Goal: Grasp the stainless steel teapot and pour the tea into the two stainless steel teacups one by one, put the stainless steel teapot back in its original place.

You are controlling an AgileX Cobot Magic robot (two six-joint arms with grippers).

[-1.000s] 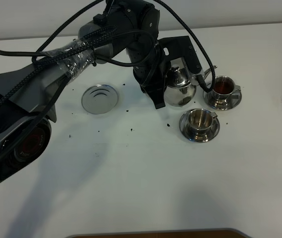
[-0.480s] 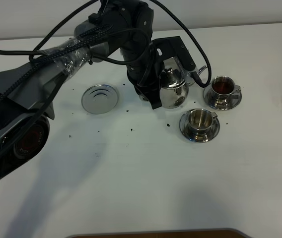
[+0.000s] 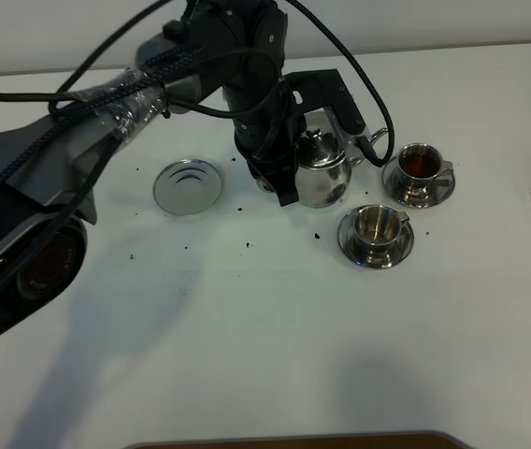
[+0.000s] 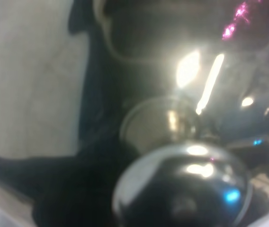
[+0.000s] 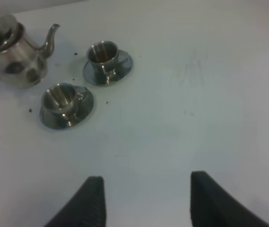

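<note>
The stainless steel teapot is nearly upright just left of the two teacups, its spout toward the far one. My left gripper is shut on its handle side, which the arm hides. The far teacup holds dark tea; the near teacup looks empty. The ridged coaster, the original place, lies bare to the left. In the left wrist view the teapot fills the picture as blurred mirror steel. The right wrist view shows the teapot, both teacups, and my right gripper open over bare table.
Dark specks are scattered on the white table around the coaster and the pot. The left arm and its cables stretch over the back left. A dark edge runs along the table's front.
The left gripper has drawn the teapot left, away from the far teacup, and brought it back from a tilt to nearly upright. The cups and coaster stayed put.
</note>
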